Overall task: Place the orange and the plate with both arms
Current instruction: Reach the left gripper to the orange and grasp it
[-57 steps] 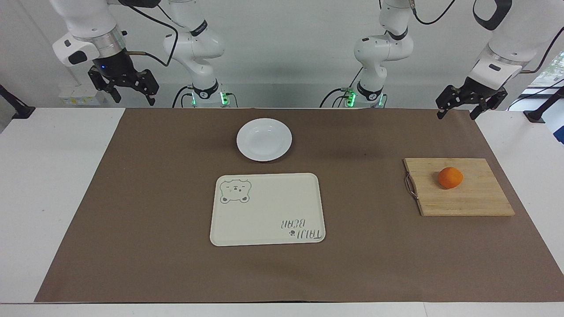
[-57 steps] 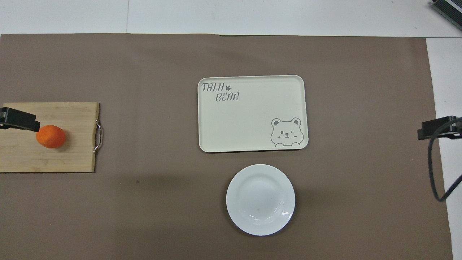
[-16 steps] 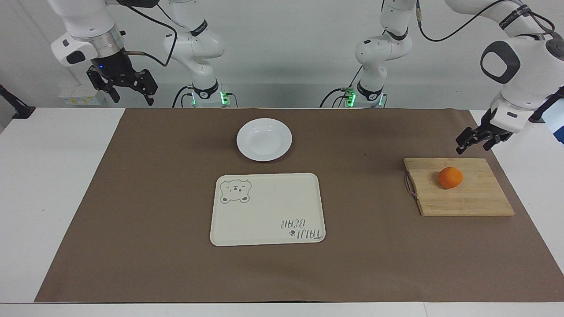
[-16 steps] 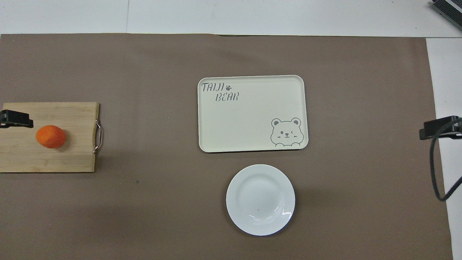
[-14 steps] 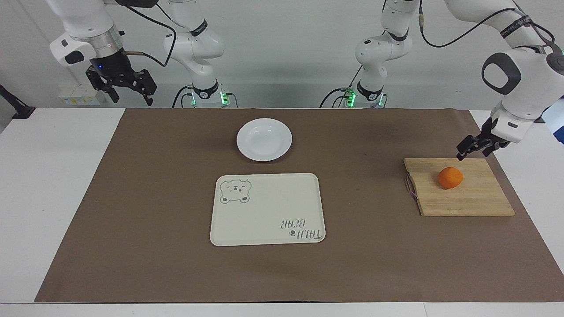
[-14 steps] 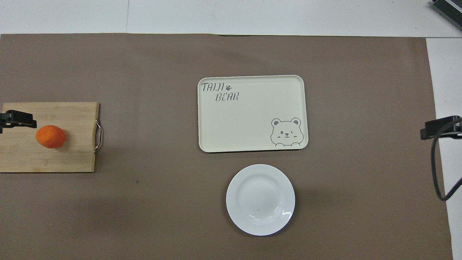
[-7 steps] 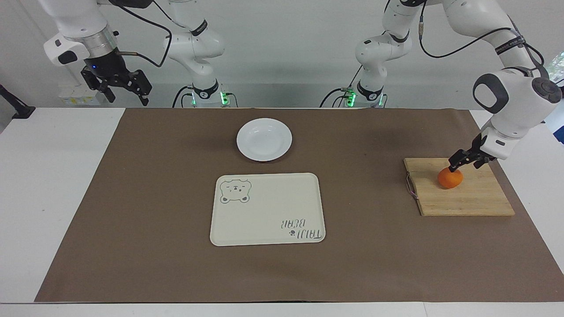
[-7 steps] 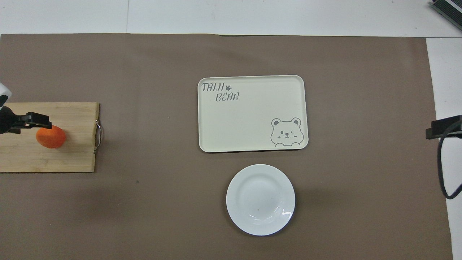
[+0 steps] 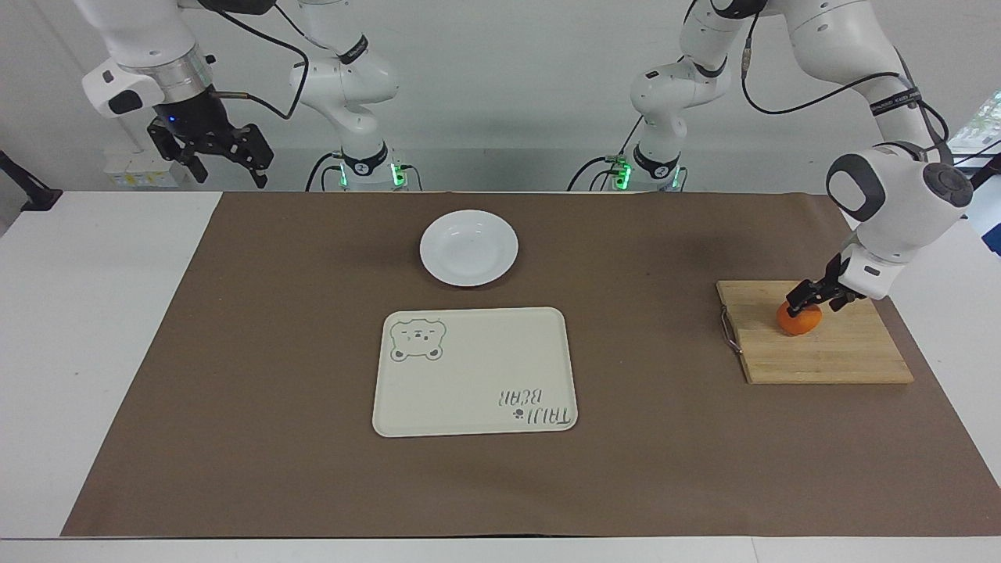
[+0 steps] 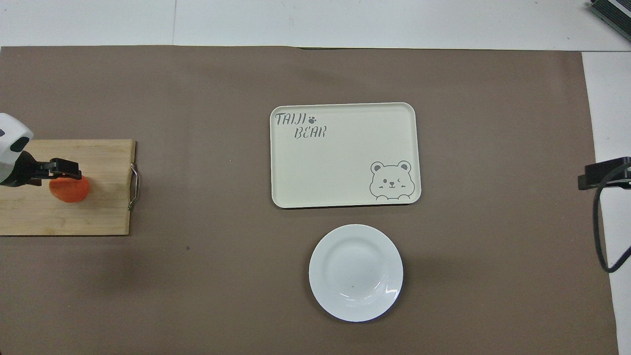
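The orange lies on a wooden cutting board toward the left arm's end of the table. My left gripper is open and just above the orange, not yet around it; in the overhead view it covers part of the orange. The white plate sits empty near the robots at mid-table and shows in the overhead view. My right gripper is open and waits high over the right arm's end of the table; only its tip shows from overhead.
A cream tray with a bear drawing lies empty just farther from the robots than the plate, also in the overhead view. The cutting board has a metal handle on its edge toward the tray. A brown mat covers the table.
My left gripper came down from above the table's edge over the cutting board and is now just above the orange. The right gripper has barely shifted. Orange, plate and tray have not moved.
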`<state>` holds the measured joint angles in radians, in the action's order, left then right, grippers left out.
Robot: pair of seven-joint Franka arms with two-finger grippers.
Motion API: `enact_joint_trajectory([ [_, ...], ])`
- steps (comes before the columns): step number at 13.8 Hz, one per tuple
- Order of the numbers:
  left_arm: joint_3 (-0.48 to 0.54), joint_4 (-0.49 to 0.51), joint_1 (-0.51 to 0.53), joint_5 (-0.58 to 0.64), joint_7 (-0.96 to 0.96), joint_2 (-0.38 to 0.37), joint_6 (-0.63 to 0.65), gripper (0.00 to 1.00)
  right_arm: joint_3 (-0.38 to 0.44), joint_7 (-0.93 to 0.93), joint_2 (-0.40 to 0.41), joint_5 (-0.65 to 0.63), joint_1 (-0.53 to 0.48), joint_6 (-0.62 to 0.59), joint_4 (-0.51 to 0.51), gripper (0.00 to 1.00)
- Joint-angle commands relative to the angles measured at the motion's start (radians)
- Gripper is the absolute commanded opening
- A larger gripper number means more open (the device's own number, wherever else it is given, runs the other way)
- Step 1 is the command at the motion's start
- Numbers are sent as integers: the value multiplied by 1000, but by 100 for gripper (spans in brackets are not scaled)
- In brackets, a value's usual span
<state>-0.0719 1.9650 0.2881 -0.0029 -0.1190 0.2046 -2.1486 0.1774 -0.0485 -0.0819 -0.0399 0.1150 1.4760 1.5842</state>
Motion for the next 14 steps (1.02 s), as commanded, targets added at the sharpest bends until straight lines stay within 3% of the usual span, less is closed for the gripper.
enact_joint_trajectory([
  [1, -8, 26, 23, 20, -13, 25, -63, 100, -12, 6, -19, 2, -14, 21, 25, 100],
  [13, -8, 117, 31, 21, -4, 16, -112, 100, -10, -11, -19, 37, -15, 13, 22, 100],
  [14, -8, 117, 31, 21, -8, 16, -111, 95, -13, -13, -18, 37, -14, 13, 20, 100],
])
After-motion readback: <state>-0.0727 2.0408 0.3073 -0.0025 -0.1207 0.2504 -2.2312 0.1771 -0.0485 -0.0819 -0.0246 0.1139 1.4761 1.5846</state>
